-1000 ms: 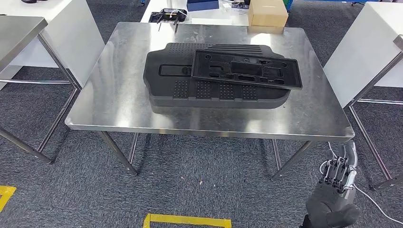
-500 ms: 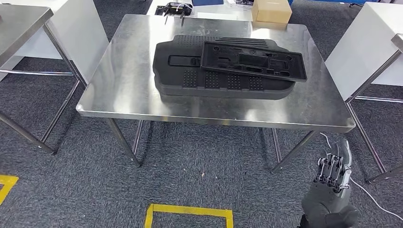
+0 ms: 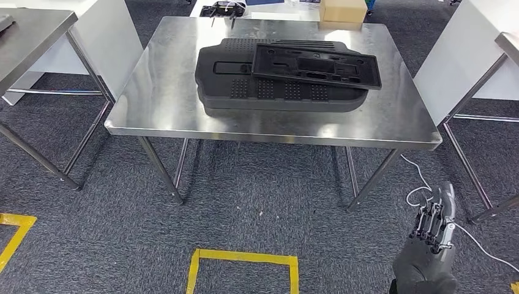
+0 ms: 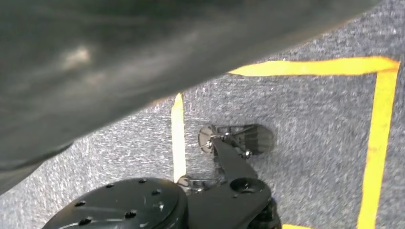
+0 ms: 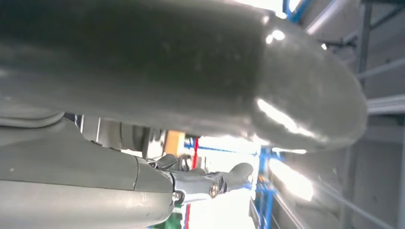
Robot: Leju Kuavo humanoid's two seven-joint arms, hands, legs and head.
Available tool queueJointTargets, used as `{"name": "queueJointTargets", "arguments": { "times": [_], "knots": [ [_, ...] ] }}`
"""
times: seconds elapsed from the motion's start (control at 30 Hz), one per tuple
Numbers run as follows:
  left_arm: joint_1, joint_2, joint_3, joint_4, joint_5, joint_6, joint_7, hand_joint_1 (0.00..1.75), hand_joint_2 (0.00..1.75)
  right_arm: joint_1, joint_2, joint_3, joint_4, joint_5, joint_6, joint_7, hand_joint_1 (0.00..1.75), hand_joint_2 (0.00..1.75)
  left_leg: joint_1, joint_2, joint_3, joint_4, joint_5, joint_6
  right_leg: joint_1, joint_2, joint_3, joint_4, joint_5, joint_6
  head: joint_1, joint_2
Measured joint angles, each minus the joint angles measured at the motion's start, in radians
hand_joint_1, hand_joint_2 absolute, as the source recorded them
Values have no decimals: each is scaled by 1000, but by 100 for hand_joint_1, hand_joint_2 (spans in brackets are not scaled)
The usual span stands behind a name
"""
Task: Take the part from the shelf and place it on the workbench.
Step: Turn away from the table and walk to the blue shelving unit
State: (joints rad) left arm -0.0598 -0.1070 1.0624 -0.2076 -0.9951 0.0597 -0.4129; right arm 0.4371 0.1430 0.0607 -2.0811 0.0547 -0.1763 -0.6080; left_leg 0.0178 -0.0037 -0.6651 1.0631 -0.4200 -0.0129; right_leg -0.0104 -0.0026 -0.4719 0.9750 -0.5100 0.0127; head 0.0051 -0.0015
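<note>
A large black moulded part (image 3: 275, 92) lies on the steel workbench (image 3: 159, 98), and a flat black frame-like part (image 3: 315, 66) rests on top of it, toward its right side. My right hand (image 3: 428, 245) hangs low at the right, well short of the workbench and below its top. Its fingers are stretched out and nothing is in them. In the right wrist view the same hand (image 5: 191, 181) shows straight fingers under a thick grey thumb (image 5: 191, 71). In the left wrist view my left hand (image 4: 119, 62) is a blurred grey mass over the carpet, and how its fingers lie is unclear.
A second steel table (image 3: 30, 30) stands at the left and another (image 3: 508, 43) at the right, each beside white panels. A cardboard box (image 3: 343, 11) sits behind the workbench. Yellow tape (image 3: 245, 263) marks the grey carpet, and a white cable (image 3: 422, 190) trails near the right table leg.
The whole picture has shifted: the camera moved, so the workbench now sits higher and looks a little smaller. The parts lie as before. My right hand still hangs low at the right.
</note>
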Motion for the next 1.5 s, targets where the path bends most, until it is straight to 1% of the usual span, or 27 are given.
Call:
{"name": "queueJointTargets", "arguments": {
  "times": [0.1,0.13,0.17,0.2,0.27,0.33,0.37,0.47,0.5,0.57,0.63,0.67,0.7,0.77,0.83,0.9,0.97,1.0,1.07,1.13,1.17,1.2,1.23,1.3,1.37,1.43,1.5],
  "knots": [
    [1,0,0,0,0,0,-2,0,0,3,4,0,0,11,-7,-6,0,0,2,0,-35,157,-144,-9,0,-2,-31,-1,30,-16,-4,0],
    [1,-1,0,0,-1,0,-1,0,0,4,5,0,0,13,-9,-6,0,0,2,0,-41,212,-169,-12,2,-3,-42,0,39,-17,-5,0],
    [1,-1,0,0,-2,0,1,0,0,4,6,0,0,16,-12,-6,0,0,3,0,-35,243,-170,-14,4,-4,-53,2,48,-16,-5,0],
    [1,-1,0,0,-3,0,2,0,0,4,6,0,1,18,-15,-7,0,0,4,0,-14,241,-152,-16,4,-4,-63,5,55,-13,-5,0],
    [1,-2,0,0,-4,0,5,0,0,5,8,0,1,21,-21,-7,0,0,7,0,73,141,-109,-18,3,-4,-83,18,66,-5,-5,0],
    [-1,-3,0,0,-6,0,6,0,0,5,9,-1,1,23,-24,-8,0,0,6,-3,150,26,-107,-18,6,-4,-103,37,73,6,-5,0],
    [-1,-4,0,0,-7,0,6,0,0,5,10,-1,1,25,-26,-10,0,0,3,-5,166,-6,-116,-15,8,-5,-111,44,77,11,-5,0],
    [-1,-5,0,0,-8,0,6,0,0,6,11,-1,1,30,-30,-14,0,0,-4,-5,146,-20,-110,14,6,-3,-132,54,86,30,-3,0],
    [-1,-4,0,0,-8,0,5,0,0,6,12,-1,1,31,-31,-15,0,0,-4,-3,134,-21,-101,27,5,-2,-145,70,71,31,0,0],
    [-1,-4,0,0,-8,1,4,0,0,7,12,-1,1,33,-34,-16,0,0,-4,1,108,-23,-82,48,3,1,-185,159,2,23,2,0],
    [-1,-3,0,0,-9,1,4,0,0,8,12,-1,1,36,-35,-17,0,0,-6,3,82,-23,-63,54,2,1,-220,286,-64,21,4,0],
    [-1,-3,0,0,-9,1,4,0,0,8,12,-1,2,38,-36,-17,0,0,-6,4,69,-22,-53,54,2,1,-223,325,-73,26,4,0],
    [-1,-4,0,0,-9,1,4,0,0,8,12,-1,2,39,-36,-17,0,0,-7,5,58,-22,-44,53,1,1,-209,328,-65,34,4,0],
    [-1,-4,0,0,-9,1,4,0,0,8,12,-1,3,40,-37,-18,0,0,-7,5,40,-22,-26,48,1,1,-125,231,-27,48,4,0],
    [-1,-5,0,0,-10,1,4,0,0,7,12,-1,3,43,-38,-19,0,0,-9,4,32,-22,-8,40,5,1,-16,77,-18,44,3,0],
    [-1,-5,0,0,-11,1,5,0,0,7,11,-1,3,47,-41,-19,0,0,-10,4,30,-25,10,27,11,1,26,1,-25,33,3,0],
    [0,-5,0,0,-12,1,6,0,0,9,11,-1,3,49,-45,-17,0,0,-6,4,28,-30,21,14,8,0,15,-6,-13,20,2,0],
    [0,-5,0,0,-13,1,6,0,0,9,11,-1,3,50,-46,-17,0,0,-5,4,23,-19,6,9,4,-1,10,-9,-4,10,2,0],
    [1,-5,0,0,-15,2,6,0,0,10,11,0,4,52,-46,-15,0,0,-4,2,1,58,-72,4,-3,-4,-3,-14,13,-8,-3,0],
    [2,-4,1,0,-18,3,7,0,0,11,11,0,7,53,-47,-12,0,0,-3,1,-27,182,-156,-2,0,-6,-20,-13,28,-15,-5,0],
    [2,-5,1,0,-19,3,7,0,0,11,11,0,9,53,-48,-9,0,0,-1,0,-30,225,-171,-5,1,-7,-29,-12,35,-14,-5,0],
    [2,-5,1,0,-20,3,7,0,0,12,11,0,11,53,-49,-6,0,0,1,1,-17,236,-163,-8,2,-7,-36,-10,41,-12,-5,0],
    [2,-4,1,0,-20,3,7,0,0,12,11,0,14,53,-50,-3,0,0,5,1,14,210,-141,-11,1,-7,-43,-5,46,-9,-5,0],
    [1,-4,1,0,-21,4,6,0,0,11,11,-1,18,53,-50,7,0,0,11,0,105,90,-104,-18,1,-7,-60,11,52,-3,-6,0],
    [0,-5,1,0,-24,3,6,0,0,9,11,-3,28,54,-46,28,0,0,10,-4,155,3,-102,-17,4,-6,-81,33,56,6,-6,0],
    [-1,-4,1,0,-28,3,6,0,0,2,11,-10,57,61,-40,58,0,0,4,-7,148,-14,-108,-3,6,-6,-98,44,65,23,-5,0],
    [-1,-4,1,0,-31,2,6,0,0,-7,11,-31,107,67,-28,75,0,0,3,-5,130,-20,-99,19,3,-5,-117,56,62,35,-4,0]
  ]
}}
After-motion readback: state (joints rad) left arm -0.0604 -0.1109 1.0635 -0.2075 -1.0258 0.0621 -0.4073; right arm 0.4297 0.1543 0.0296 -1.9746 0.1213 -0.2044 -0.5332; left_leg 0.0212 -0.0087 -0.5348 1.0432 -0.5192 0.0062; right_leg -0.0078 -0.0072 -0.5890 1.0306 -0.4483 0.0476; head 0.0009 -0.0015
